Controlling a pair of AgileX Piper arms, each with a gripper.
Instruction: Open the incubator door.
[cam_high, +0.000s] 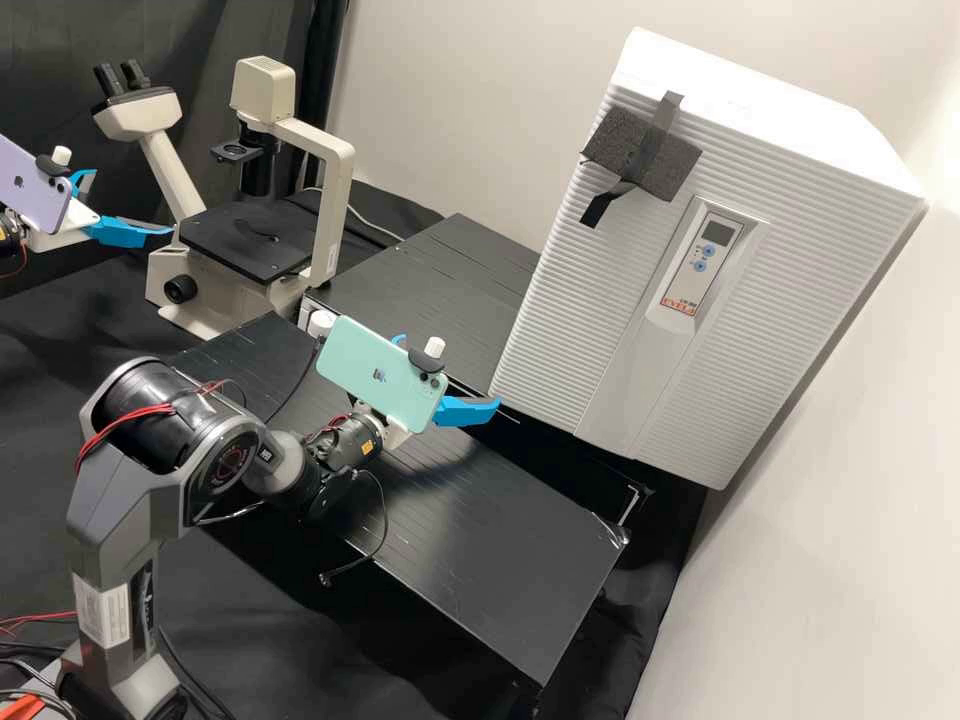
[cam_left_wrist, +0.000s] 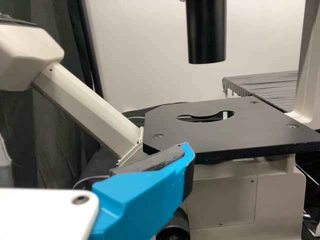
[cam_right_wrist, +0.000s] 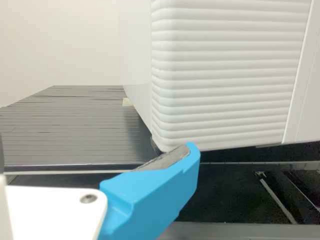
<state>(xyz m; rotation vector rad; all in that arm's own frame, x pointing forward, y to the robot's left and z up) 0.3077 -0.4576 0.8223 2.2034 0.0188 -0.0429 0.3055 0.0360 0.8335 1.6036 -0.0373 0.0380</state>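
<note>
High view, incubator (cam_high: 780, 110): stands by the wall, ahead and to the right of the right gripper (cam_high: 450, 372)
Door (cam_high: 580, 290): looks shut; lies just beyond the right gripper, low near corner closest to its fingertips, long axis upright and rising well above them
Right gripper: spreads blue fingers (cam_right_wrist: 165, 175) apart, pinching nothing visible; cannot tell touch from mere nearness at that corner
Left gripper (cam_high: 132, 203): also spread apart, beside the microscope (cam_high: 325, 190) and well away from the door
Nearer arm: the right, so probably the one for the job
Next move: seems to call for catching the door's near edge with one finger, then drawing outward; could slide off the rounded corner
Door surface: runs in pale, closely spaced ribs, broken by a smooth upright strip (cam_high: 635, 385) with a small control panel (cam_high: 690, 290)
Foam (cam_high: 665, 165): dark, porous, roughly rectangular; sits high on the door under dark tape (cam_high: 668, 115)
Finger pad (cam_right_wrist: 167, 158): grey and scuffed, against smooth blue plastic
Bench (cam_high: 480, 560): black, finely grooved, with a faint sheen
Microscope stage (cam_left_wrist: 190, 135): matt black, flat, cut through with a rounded opening
</note>
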